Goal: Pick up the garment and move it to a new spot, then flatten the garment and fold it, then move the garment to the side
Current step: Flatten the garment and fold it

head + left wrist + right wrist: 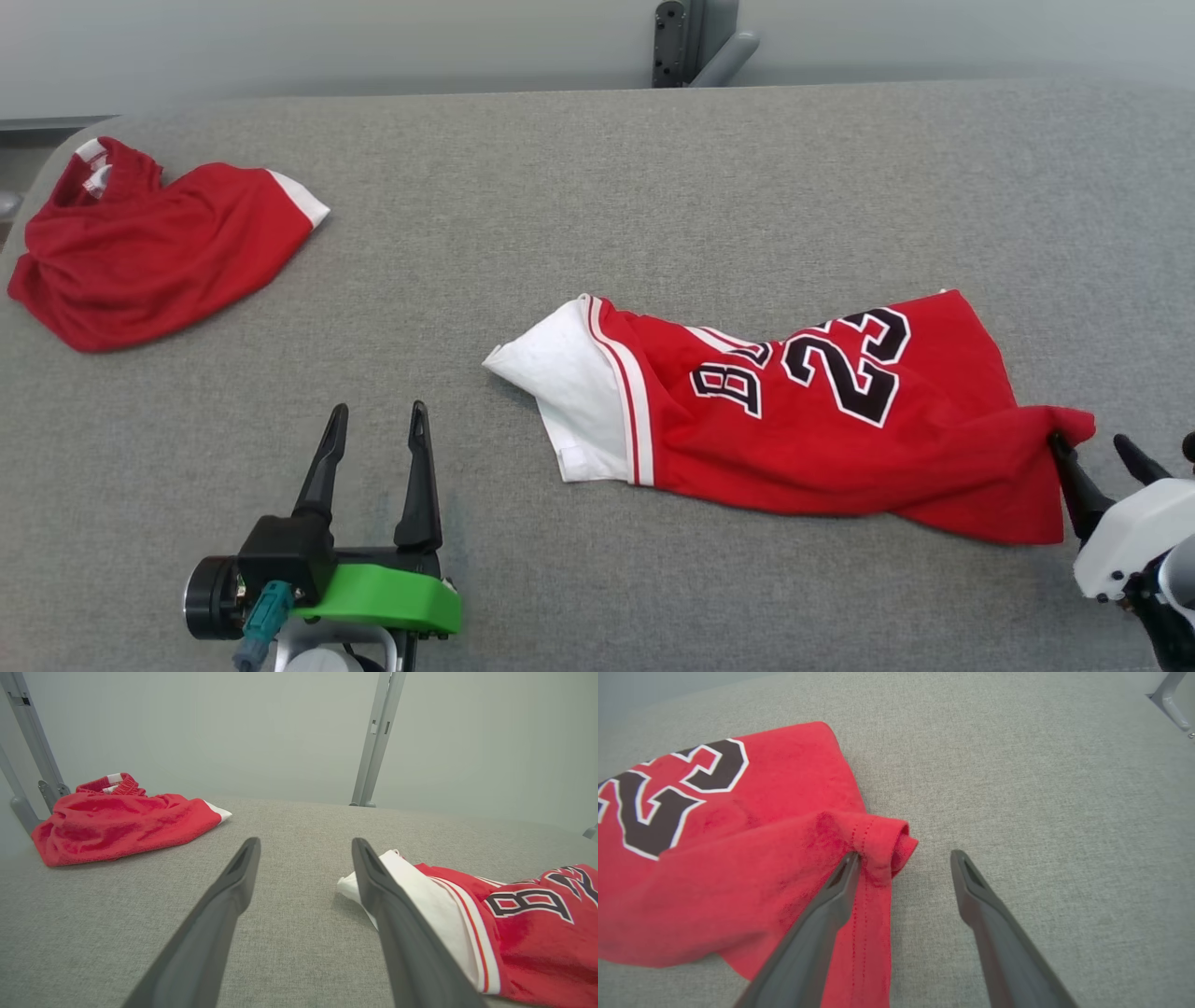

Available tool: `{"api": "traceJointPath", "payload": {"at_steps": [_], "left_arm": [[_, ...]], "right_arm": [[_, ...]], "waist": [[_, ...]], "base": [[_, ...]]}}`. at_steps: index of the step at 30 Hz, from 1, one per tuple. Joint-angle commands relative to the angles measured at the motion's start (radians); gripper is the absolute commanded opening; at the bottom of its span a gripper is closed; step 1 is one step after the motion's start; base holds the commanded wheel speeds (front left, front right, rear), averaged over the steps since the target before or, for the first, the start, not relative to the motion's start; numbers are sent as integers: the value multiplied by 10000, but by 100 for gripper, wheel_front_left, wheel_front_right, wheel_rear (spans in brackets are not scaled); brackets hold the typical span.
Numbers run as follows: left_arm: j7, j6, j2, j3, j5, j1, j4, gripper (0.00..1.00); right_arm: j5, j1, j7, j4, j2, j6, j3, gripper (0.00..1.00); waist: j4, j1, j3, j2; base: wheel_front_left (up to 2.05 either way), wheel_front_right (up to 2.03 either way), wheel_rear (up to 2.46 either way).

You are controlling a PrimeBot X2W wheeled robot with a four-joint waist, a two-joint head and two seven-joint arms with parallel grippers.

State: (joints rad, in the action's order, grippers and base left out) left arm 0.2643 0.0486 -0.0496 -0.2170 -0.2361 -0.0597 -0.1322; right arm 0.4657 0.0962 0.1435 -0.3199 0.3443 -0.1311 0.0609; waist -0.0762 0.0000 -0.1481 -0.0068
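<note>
At lower right, the right gripper (1089, 444), jaws parted, touches a corner of the jersey (794, 439), which stretches left toward the spread left gripper (378, 407).

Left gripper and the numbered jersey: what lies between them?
In the head view, the stretch of grey table between the left gripper and the jersey is bare.

From the head we look steeply down on the table (597, 187); our left wrist camera skims low across it, our right sits close above, and all three share the jersey (822, 439)
</note>
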Motion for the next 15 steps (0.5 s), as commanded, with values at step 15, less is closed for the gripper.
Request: {"api": "traceJointPath", "payload": {"at_steps": [15], "left_arm": [[0,-15,-17,-226,-152,-309,47,100]], "right_arm": [[-63,665,1704,2941,643,4,493,100]], "waist": [[-68,0,-178,68]], "base": [[0,0,0]]}}
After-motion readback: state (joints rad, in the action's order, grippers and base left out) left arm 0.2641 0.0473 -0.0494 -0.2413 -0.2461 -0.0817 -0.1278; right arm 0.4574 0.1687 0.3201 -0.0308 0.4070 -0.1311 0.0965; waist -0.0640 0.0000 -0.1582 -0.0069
